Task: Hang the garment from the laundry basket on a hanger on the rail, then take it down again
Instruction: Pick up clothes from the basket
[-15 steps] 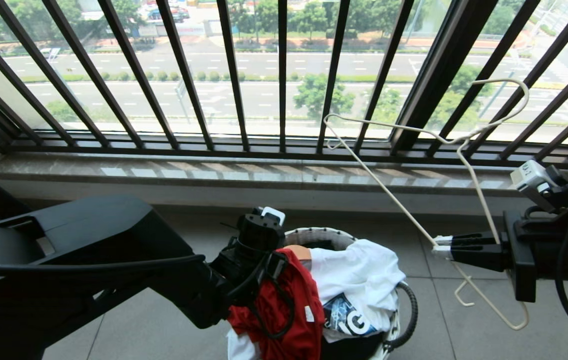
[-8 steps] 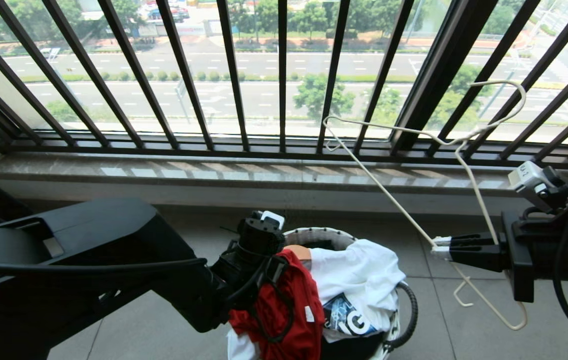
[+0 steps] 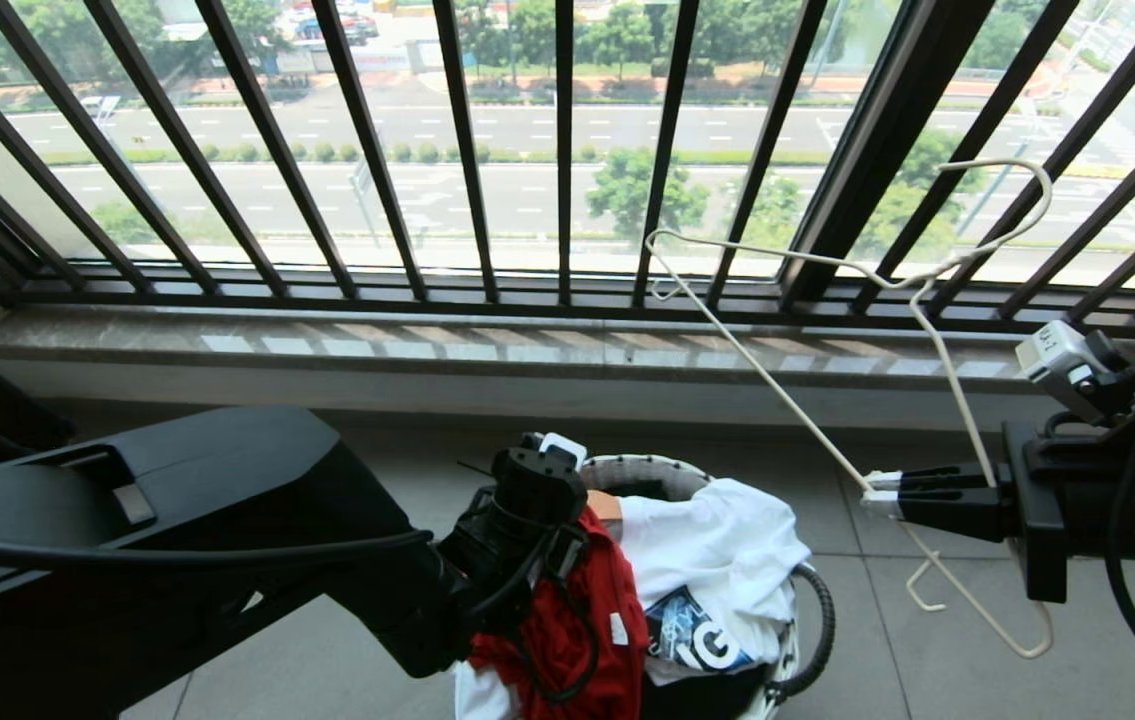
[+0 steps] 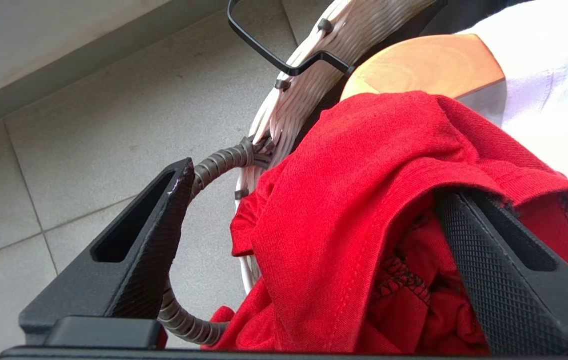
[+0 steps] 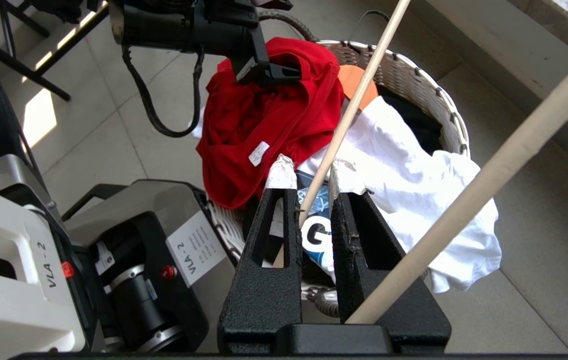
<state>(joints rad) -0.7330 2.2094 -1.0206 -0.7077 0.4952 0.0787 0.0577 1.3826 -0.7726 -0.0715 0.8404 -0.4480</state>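
Two hands are busy here, so nearest first. The left hand (image 4: 309, 240) is spread wide over the red garment (image 3: 582, 640), which is heaped on the near-left rim of the laundry basket (image 3: 647, 467) — one finger outside the cloth by the basket's grey handle, the other tucked under a red fold. Nothing is pinched yet. Compared with a second ago the left arm has crept a touch further over the basket, that's about all; the shirt hasn't moved. I'd read that as lining up the grab, so the task is barely started.

A white printed shirt (image 3: 717, 560) fills the rest of the basket beside it. Off to the right, the right hand (image 3: 877, 493) is clenched on the bottom wire of the white hanger (image 3: 912, 300), holding it up in the air, hook toward the window bars (image 3: 567, 150). Can't see the rail anywhere.
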